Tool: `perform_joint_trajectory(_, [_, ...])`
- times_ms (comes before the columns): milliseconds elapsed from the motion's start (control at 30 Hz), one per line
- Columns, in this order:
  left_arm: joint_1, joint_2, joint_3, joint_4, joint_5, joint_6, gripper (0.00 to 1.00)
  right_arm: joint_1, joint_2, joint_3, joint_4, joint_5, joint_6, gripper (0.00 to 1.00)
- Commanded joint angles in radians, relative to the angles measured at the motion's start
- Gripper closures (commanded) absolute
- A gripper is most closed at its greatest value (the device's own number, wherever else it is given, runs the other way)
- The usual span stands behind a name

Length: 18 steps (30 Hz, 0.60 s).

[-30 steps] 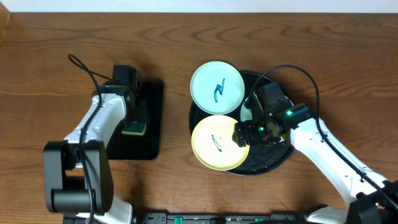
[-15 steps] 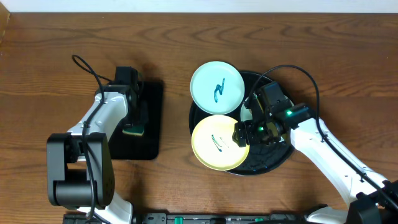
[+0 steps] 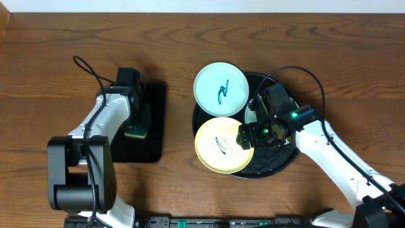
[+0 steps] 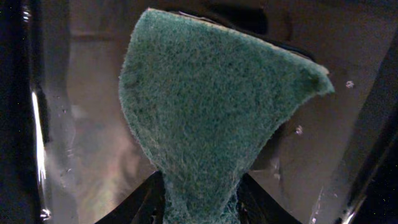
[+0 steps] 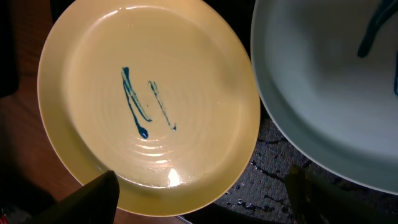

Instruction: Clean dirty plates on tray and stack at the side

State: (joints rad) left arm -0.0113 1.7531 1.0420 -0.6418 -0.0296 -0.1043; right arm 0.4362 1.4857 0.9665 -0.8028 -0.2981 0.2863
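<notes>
Nearest, at lower centre of the overhead view, the pale yellow round plate (image 3: 220, 147) lies on the large round glossy black tray (image 3: 278, 161), overhanging its left edge, a teal scribble (image 5: 140, 106) unwiped at its centre. The right gripper (image 3: 245, 137) hovers at the plate's right rim, jaws spread wide, grasping nothing. Further up at left, the left gripper (image 3: 135, 120) pinches a green scouring sponge (image 4: 211, 124) over the small rectangular black tray (image 3: 157, 126). Farthest, the mint-white round plate (image 3: 220, 89), also scribbled, overlaps the round tray's upper rim. Fetching the sponge looks like the step in hand; next it must travel to the yellow plate while the right gripper steadies the rim.
</notes>
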Motion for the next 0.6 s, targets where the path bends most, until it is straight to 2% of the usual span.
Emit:
perform_joint_trajectory(0, [0.002, -0.044, 0.012, -0.004, -0.009, 0.002, 0.62, 0.01, 0.005, 0.019, -0.001, 0.003, 0.016, 0.16])
perform_joint_trajectory(167, [0.002, -0.05, 0.012, -0.005, -0.009, 0.002, 0.61, 0.01, 0.005, 0.019, -0.001, 0.003, 0.016, 0.16])
perform_joint_trajectory(267, [0.002, -0.05, 0.012, -0.007, -0.009, 0.002, 0.54, 0.01, 0.005, 0.019, -0.001, 0.003, 0.016, 0.16])
perform_joint_trajectory(567, [0.002, -0.042, 0.008, -0.007, -0.009, 0.001, 0.55, 0.01, 0.005, 0.019, -0.002, 0.003, 0.016, 0.16])
